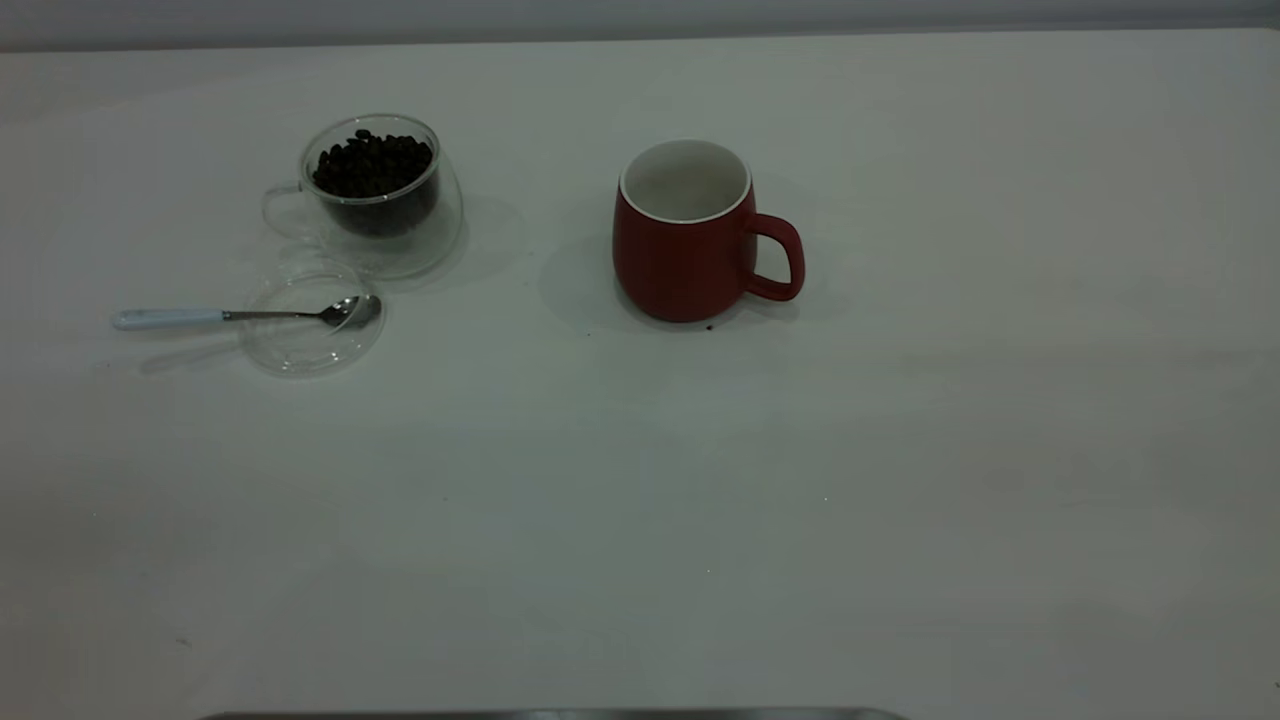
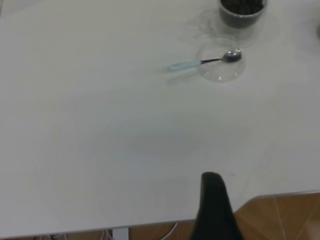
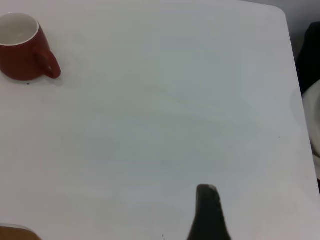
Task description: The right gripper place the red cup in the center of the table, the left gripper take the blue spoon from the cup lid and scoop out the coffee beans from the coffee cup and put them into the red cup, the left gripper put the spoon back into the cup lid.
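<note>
From the exterior view, the red cup is seen upright near the middle of the table, handle turned toward the right arm's side, white inside bare. No brand, label or writing can be read on it. Well apart, toward the left arm's side, the coffee cup is filled with coffee beans. Just in front of it the cup lid is laid flat, and the blue spoon is rested with its metal bowl in the lid and its pale handle stretched out over the tabletop. The surface is plain white; a grey wall band is seen beyond the far edge. Neither arm is caught here.

In the left wrist view, the left gripper is held over the near table edge, nothing grasped; whether it is parted cannot be told. Wooden flooring is glimpsed below.

In the right wrist view, the right gripper is likewise seen as one dark tip, empty, its spread not discernible; the red cup stands far off.
</note>
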Motion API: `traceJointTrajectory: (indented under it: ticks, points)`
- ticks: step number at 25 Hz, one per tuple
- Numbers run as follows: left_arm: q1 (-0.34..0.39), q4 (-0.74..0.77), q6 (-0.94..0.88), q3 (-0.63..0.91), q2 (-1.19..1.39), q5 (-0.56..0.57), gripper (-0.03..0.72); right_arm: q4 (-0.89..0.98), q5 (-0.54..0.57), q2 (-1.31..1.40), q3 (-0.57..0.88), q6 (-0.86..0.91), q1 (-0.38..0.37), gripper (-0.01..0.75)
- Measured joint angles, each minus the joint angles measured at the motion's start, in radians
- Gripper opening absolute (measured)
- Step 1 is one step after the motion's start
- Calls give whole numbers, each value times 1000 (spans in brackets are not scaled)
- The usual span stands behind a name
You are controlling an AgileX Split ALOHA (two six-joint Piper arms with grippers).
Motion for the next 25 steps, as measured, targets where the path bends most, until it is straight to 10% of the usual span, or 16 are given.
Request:
traceJointTrajectory:
  ticks: [25]
  points:
    - [4,-27,-14,0,0,0,590,0,0,0,0,0,0,587]
